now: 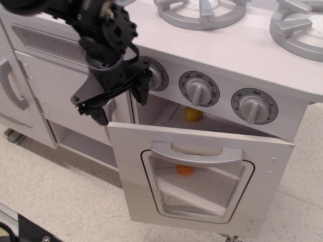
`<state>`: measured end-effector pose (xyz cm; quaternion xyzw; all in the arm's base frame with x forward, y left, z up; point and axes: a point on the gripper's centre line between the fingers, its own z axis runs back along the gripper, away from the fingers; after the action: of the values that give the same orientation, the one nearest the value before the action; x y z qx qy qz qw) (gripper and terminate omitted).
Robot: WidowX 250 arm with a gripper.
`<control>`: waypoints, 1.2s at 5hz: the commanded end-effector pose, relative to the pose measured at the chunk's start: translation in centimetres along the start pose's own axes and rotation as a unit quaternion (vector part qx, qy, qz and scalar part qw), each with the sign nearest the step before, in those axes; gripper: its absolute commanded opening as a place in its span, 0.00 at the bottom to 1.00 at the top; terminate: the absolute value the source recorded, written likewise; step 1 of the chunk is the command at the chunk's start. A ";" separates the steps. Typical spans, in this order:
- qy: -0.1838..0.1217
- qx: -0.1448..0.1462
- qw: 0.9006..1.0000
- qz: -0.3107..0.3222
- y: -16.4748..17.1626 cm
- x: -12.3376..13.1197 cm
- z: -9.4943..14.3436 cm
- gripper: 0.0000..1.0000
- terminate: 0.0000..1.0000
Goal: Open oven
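With the gripper (118,98) hanging above the door's upper-left corner, nothing is held: the fingers (143,89) are spread and empty, one at the left control knob (153,74), the other lower left near the cabinet edge. The oven (202,166) is found below and to the right, door swung partway open, a gap shown along its top edge. The wide grey handle (197,153) runs horizontally, right of and below the fingers, well apart from them. Any further pull is judged to need a reach down-right to that bar or top edge. An orange object (185,169) is seen through the window, a yellow one (192,114) in the gap.
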<state>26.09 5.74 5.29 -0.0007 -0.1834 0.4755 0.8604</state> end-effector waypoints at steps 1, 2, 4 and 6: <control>-0.023 0.004 0.988 -0.151 -1.6 2.3 -2.2 1.00 0.00; -0.008 -0.006 0.983 -0.182 -1.4 2.0 -3.3 1.00 0.00; 0.040 0.005 0.986 -0.164 -0.2 -1.5 -4.1 1.00 0.00; 0.086 -0.003 0.992 -0.089 -1.0 -4.4 -3.1 1.00 0.00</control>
<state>24.34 2.94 -0.69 -0.0247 -0.0830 0.3996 0.9126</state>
